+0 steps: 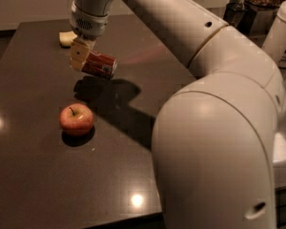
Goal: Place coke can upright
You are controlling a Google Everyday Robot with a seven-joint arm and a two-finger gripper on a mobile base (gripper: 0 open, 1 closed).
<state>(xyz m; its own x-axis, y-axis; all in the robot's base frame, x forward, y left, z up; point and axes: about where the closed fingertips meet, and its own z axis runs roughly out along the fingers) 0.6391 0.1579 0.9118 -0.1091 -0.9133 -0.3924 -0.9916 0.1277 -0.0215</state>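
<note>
The can (103, 66) is being gripped sideways by the hand (85, 61) above the table (38, 185), well inside its edges, with bare surface between it and the apple (76, 119).
</note>
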